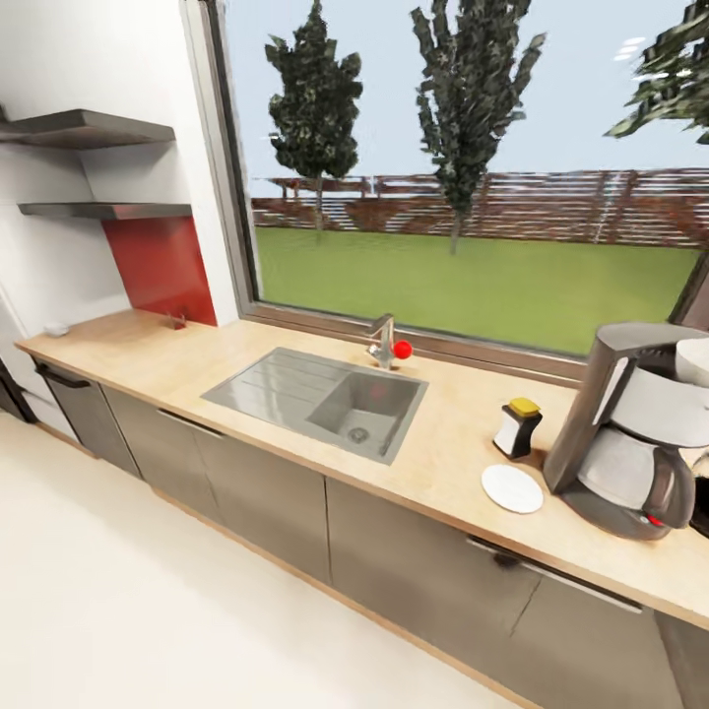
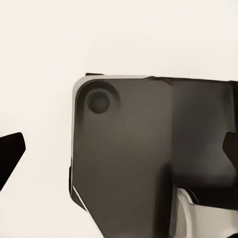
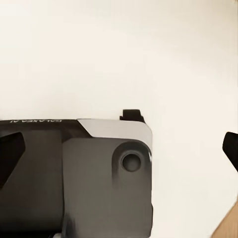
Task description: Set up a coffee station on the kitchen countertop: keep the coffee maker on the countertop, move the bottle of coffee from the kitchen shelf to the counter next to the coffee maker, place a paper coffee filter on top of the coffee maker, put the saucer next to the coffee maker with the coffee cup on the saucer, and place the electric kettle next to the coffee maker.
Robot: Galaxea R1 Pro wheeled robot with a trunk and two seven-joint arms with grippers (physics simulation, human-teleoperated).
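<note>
You've got both grippers, left point(image 2: 119, 153) & right point(image 3: 119, 153), spread open w/ nothing between them, aimed at floor, while coffee maker point(image 1: 630, 433), saucer point(image 1: 512, 488) & bottle point(image 1: 517, 426) sit on counter point(image 1: 197, 359) at your right, so right arm's nearer.

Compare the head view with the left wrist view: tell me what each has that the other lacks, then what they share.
Head view alone: the countertop with its sink, the coffee maker, a white saucer beside it, a yellow-lidded bottle, wall shelves and the window.

Left wrist view alone: the left claw, its dark fingertips spread apart, above the robot's dark base.

Shared: the pale floor.
</note>
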